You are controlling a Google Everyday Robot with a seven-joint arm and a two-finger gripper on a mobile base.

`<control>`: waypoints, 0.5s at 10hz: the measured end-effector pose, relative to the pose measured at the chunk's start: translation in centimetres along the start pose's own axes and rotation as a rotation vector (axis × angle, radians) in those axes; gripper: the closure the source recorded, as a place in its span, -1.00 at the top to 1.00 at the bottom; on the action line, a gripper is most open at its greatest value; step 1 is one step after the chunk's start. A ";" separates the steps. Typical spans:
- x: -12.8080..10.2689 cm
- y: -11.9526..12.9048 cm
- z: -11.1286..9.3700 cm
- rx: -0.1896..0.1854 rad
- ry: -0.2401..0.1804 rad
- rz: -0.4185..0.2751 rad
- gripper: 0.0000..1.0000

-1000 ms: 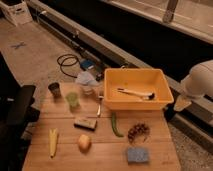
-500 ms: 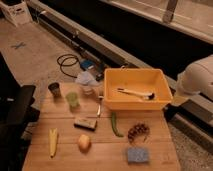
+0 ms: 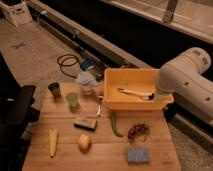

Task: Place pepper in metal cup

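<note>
- The white arm [image 3: 186, 76] reaches in from the right, and its end hangs over the right rim of the yellow bin [image 3: 111, 101].
- The gripper is hidden at that end of the arm; I cannot tell whether it is wide, narrow or holding anything.
- The pepper [image 3: 116, 125] lies on the wooden table [image 3: 107, 161], just in front of the bin, pointing roughly away from the camera.
- The metal cup [image 3: 54, 89] stands upright at the table's far left corner, well apart from the pepper.
- A green cup [image 3: 73, 100] stands just right of the metal cup.
- A dark cluster [image 3: 138, 132] lies right of the pepper, with a blue sponge [image 3: 137, 155] nearer the camera.
- A pale utensil [image 3: 135, 93] lies in the bin.
</note>
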 end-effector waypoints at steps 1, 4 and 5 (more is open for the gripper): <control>-2.1 1.6 0.9 -0.041 -0.020 -0.077 0.60; -4.7 6.4 1.3 -0.143 -0.090 -0.304 0.60; -5.0 7.1 1.3 -0.154 -0.099 -0.340 0.60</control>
